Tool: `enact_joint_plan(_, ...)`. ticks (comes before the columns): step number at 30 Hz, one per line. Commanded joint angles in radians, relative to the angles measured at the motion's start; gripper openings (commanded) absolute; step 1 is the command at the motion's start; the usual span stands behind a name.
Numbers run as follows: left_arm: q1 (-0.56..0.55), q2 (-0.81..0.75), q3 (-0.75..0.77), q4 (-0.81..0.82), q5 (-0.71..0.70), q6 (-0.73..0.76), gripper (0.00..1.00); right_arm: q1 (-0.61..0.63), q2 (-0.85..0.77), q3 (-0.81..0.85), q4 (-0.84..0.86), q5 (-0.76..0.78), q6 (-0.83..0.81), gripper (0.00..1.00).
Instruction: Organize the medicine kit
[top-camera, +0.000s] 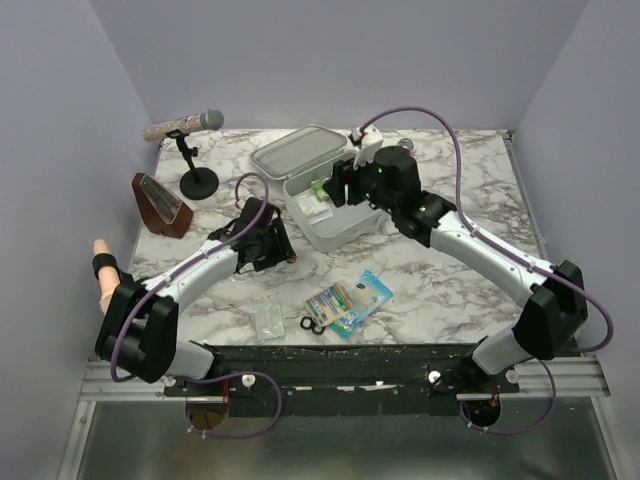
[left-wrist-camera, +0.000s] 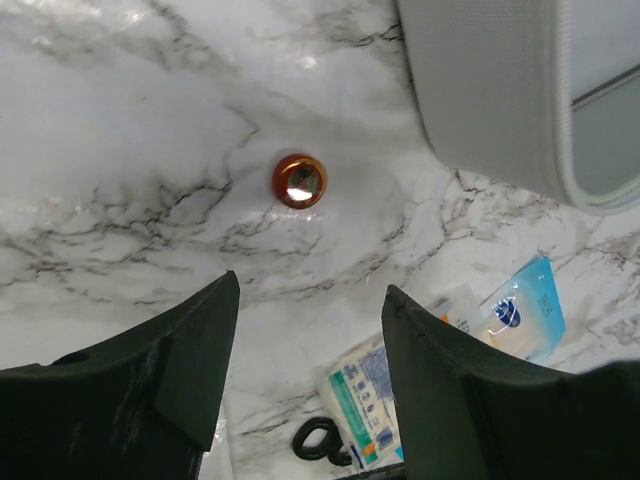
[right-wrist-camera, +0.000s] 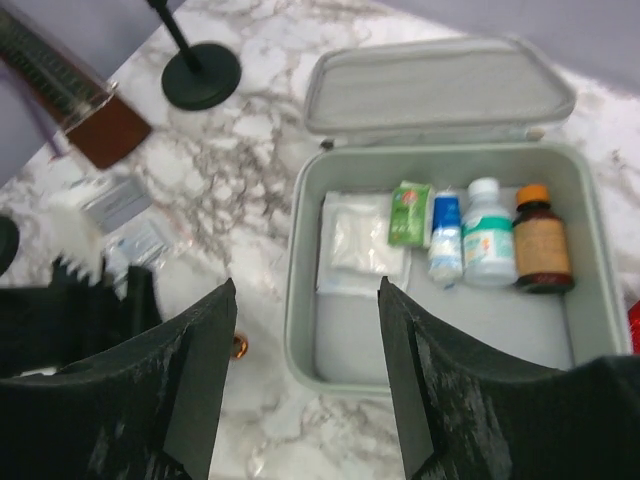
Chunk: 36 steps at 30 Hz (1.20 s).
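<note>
The medicine kit (top-camera: 335, 232), a pale grey tin, stands open at the table's middle back, its lid (top-camera: 298, 150) laid back. Inside the kit (right-wrist-camera: 300, 310) lie a white gauze packet (right-wrist-camera: 360, 245), a green packet (right-wrist-camera: 410, 213), a small blue-capped bottle (right-wrist-camera: 446, 240), a white bottle (right-wrist-camera: 488, 235) and a brown bottle (right-wrist-camera: 540, 240). My right gripper (right-wrist-camera: 306, 290) hovers open over the kit, holding nothing. My left gripper (left-wrist-camera: 311, 285) is open and empty just left of the kit, near a small round orange thing (left-wrist-camera: 299, 181) on the marble.
Flat medicine packets (top-camera: 350, 300), a clear bag (top-camera: 268, 320) and a black ring (top-camera: 310, 322) lie near the front edge. A microphone on a stand (top-camera: 190, 150) and a brown metronome (top-camera: 160, 205) stand at the back left.
</note>
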Motion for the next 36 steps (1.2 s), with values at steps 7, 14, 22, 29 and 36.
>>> enact_joint_plan(7,-0.130,0.213,0.219,-0.106,-0.347,0.078,0.65,0.144,-0.268,-0.376,-0.029,0.093,0.100,0.67)
enact_joint_plan(14,-0.159,0.273,0.216,-0.104,-0.400,0.076,0.63,0.150,-0.426,-0.526,-0.047,0.109,0.114,0.67)
enact_joint_plan(22,-0.217,0.374,0.286,-0.128,-0.442,0.064,0.61,0.150,-0.524,-0.618,-0.070,0.106,0.109,0.66)
enact_joint_plan(29,-0.231,0.420,0.283,-0.131,-0.477,0.044,0.60,0.150,-0.579,-0.663,-0.081,0.100,0.115,0.66)
enact_joint_plan(36,-0.231,0.460,0.300,-0.120,-0.489,0.050,0.54,0.149,-0.627,-0.707,-0.085,0.100,0.126,0.66)
